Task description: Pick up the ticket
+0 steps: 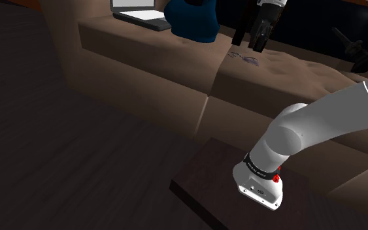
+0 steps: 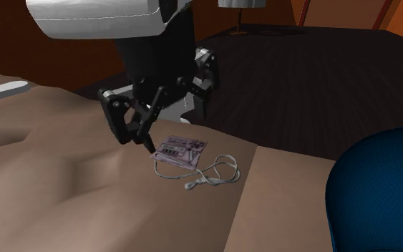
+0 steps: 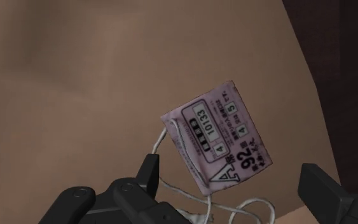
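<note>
Gripper [image 3: 232, 168] hovered low over ticket [image 3: 212, 139], fingers apart, straddling it, one tip just beside ticket's edge. Ticket lay flat on brown sofa cushion [image 2: 64, 186], white string [image 2: 217, 175] trailing beside it. Judged: approach done, closing and lift left. Blue pillow [image 1: 192, 19] and laptop [image 1: 140, 16] well beyond ticket.

Pale printed ticket [image 3: 214, 139]: white string [image 3: 255, 203] runs off picture edge, part behind black gripper finger [image 3: 148, 177]; dark-blue rounded cushion [image 2: 382, 193] cropped.

Home living room: brown sofa [image 1: 143, 72], laptop [image 1: 140, 14], dark plank floor [image 1: 45, 144].
</note>
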`<state>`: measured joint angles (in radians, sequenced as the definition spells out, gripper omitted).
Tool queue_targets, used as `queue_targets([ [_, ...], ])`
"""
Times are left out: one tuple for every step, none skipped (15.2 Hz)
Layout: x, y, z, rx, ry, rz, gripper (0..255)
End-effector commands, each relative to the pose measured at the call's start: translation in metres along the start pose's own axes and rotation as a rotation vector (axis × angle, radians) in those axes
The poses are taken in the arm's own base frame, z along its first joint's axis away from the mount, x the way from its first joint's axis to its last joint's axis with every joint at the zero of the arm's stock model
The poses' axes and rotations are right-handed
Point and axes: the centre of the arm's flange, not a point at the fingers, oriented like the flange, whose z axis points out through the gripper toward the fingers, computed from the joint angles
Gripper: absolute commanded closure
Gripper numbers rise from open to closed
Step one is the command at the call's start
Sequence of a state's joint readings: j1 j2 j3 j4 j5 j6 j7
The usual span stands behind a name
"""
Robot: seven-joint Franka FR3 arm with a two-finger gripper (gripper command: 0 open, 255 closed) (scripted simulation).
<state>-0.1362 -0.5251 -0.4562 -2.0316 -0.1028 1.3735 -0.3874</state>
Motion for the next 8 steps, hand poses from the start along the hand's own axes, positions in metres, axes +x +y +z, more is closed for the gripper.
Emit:
queue_targets([
  [0.001, 0.026, -0.008, 0.015, -0.011, 0.008, 0],
  [0.000, 0.034, -0.011, 0.020, -0.014, 0.010, 0],
  [0.001, 0.035, -0.006, 0.020, -0.014, 0.010, 0],
  [0.001, 0.036, -0.001, 0.020, -0.014, 0.010, 0],
  [0.002, 0.037, 0.004, 0.020, -0.014, 0.010, 0],
  [0.003, 0.038, 0.009, 0.020, -0.014, 0.010, 0],
  [0.003, 0.039, 0.015, 0.020, -0.014, 0.010, 0],
  [0.004, 0.040, 0.020, 0.020, -0.014, 0.010, 0],
])
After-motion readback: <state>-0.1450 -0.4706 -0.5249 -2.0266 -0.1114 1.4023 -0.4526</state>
